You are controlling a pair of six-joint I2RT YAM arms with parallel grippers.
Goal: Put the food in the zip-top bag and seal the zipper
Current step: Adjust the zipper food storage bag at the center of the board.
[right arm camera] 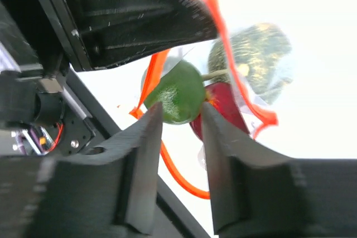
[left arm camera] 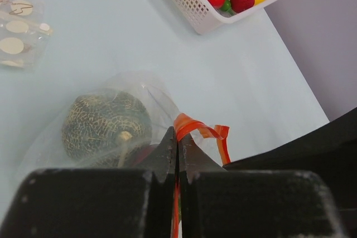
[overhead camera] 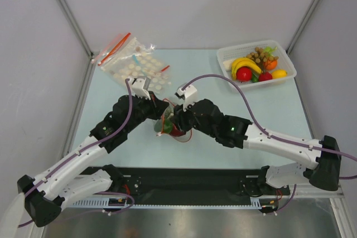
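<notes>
The clear zip-top bag (overhead camera: 167, 124) lies mid-table between both arms. My left gripper (left arm camera: 177, 139) is shut on the bag's red zipper strip (left arm camera: 196, 126) and holds the mouth up. The rough grey-green ball (left arm camera: 106, 126) sits inside the bag, with a dark red piece (right arm camera: 224, 105) beside it. My right gripper (right arm camera: 179, 113) is partly open and empty, its fingertips short of a green ball (right arm camera: 177, 91) at the bag's mouth, inside the loop of the zipper (right arm camera: 184, 178). In the top view both grippers meet over the bag, left (overhead camera: 160, 113) and right (overhead camera: 175, 120).
A white basket (overhead camera: 281, 62) at the back right holds bananas (overhead camera: 245, 63), a red fruit (overhead camera: 244, 74), a brown grape bunch and other pieces. Clear bags with pale discs (overhead camera: 134, 62) lie at the back left. A black strip runs along the table's near edge.
</notes>
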